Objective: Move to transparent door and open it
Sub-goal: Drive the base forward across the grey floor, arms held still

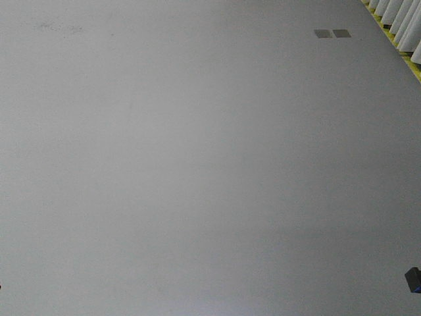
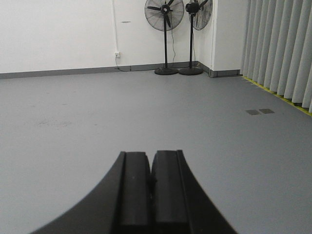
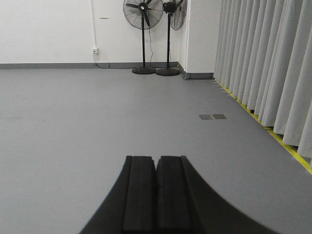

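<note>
The transparent door is out of view in every frame. My left gripper (image 2: 150,154) is shut and empty, its black fingers pressed together, pointing across bare grey floor toward a white wall. My right gripper (image 3: 156,158) is also shut and empty, pointing the same way. The front view shows grey floor (image 1: 197,164) with two small floor plates, the edge of the pale curtains with the yellow floor line, and a dark corner of a gripper (image 1: 414,278) at the lower right edge.
Two black standing fans (image 2: 165,19) (image 3: 143,14) stand in the far corner by the white wall. Pale vertical curtains (image 3: 263,58) (image 2: 282,48) line the right side behind a yellow floor line (image 3: 287,146). Two small grey floor plates (image 1: 332,33) (image 3: 212,117) lie near them.
</note>
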